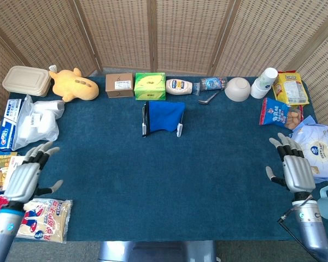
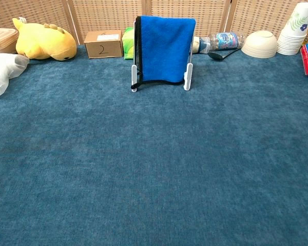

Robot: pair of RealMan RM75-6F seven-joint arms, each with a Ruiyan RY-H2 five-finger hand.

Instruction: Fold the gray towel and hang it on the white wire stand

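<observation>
Towel (image 2: 164, 48), blue with a dark border rather than gray, hangs folded over the white wire stand (image 2: 187, 77) in the upper centre of the chest view, draped front and back so that its own weight holds it on the top bar. The stand's two white feet rest on the blue table cover (image 2: 154, 169), and the towel's lower edge ends above them, so the cloth does not drag. In the head view the same towel (image 1: 167, 116) and stand (image 1: 179, 130) appear just above the frame's centre.

Left hand (image 1: 23, 181) sits at the lower left edge of the head view, fingers spread and holding nothing, beside a packet of latex gloves. Right hand (image 1: 295, 170) sits at the lower right edge, likewise spread and empty, next to a white wrapped pack (image 1: 318, 150). Both hands lie well apart from the stand, a placement consistent with a parked posture: judged from the hanging towel, the task appears complete.

Yellow plush toy (image 2: 41, 41), numbered cardboard box (image 2: 103, 43), white bowl (image 2: 261, 43) and stacked paper cups (image 2: 295, 28) line the upper edge of the chest view, behind the stand and clear of it.
</observation>
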